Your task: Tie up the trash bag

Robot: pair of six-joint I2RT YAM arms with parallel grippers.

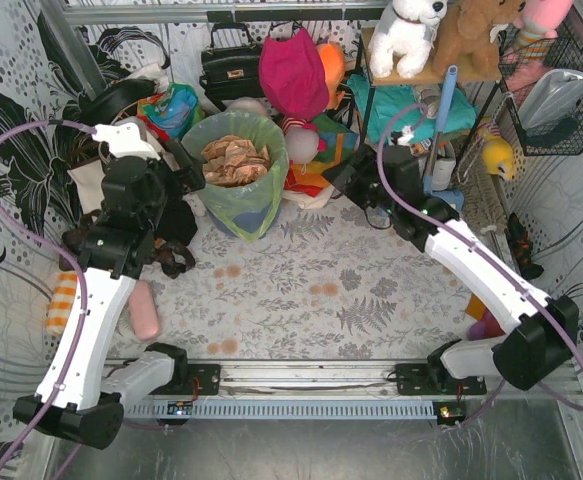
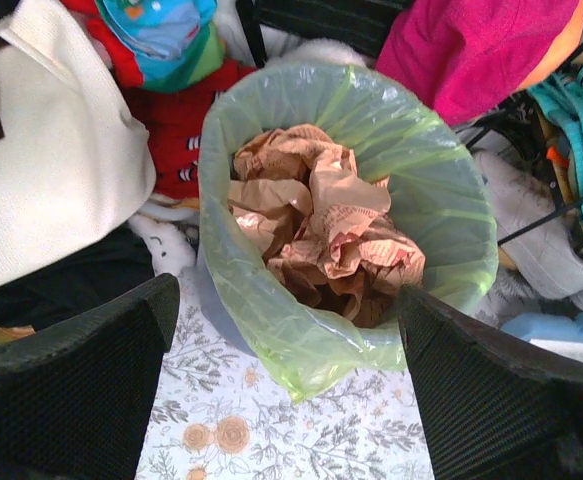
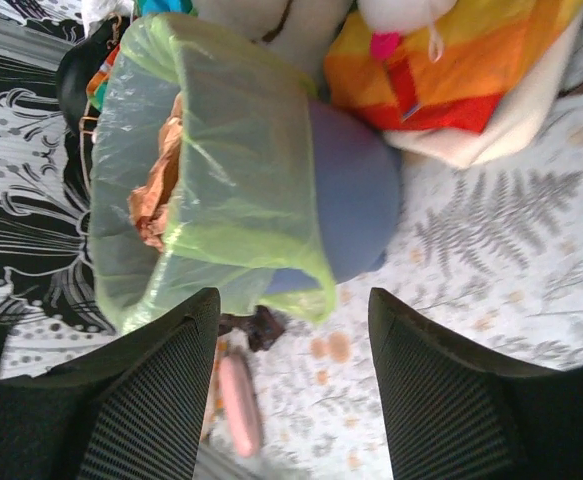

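Observation:
The trash bag (image 1: 241,185) is thin light-green plastic lining a round blue-grey bin (image 3: 356,190), its rim folded over the outside. Crumpled brown paper (image 2: 321,230) fills it. My left gripper (image 2: 286,300) is open and hovers just short of the bag's near rim (image 2: 311,350), left of the bin in the top view (image 1: 186,168). Its fingers touch nothing. My right gripper (image 3: 293,300) is also open, off the bin's right side (image 1: 356,178). The bag's folded edge (image 3: 301,290) lies just beyond its fingertips, and nothing sits between the pads.
A cream tote bag (image 2: 51,170) and dark bags crowd the bin's left. A magenta bag (image 1: 293,70), a black handbag (image 1: 229,62) and plush toys (image 1: 408,35) stand behind. A pink cylinder (image 1: 145,310) lies on the floral cloth at the left.

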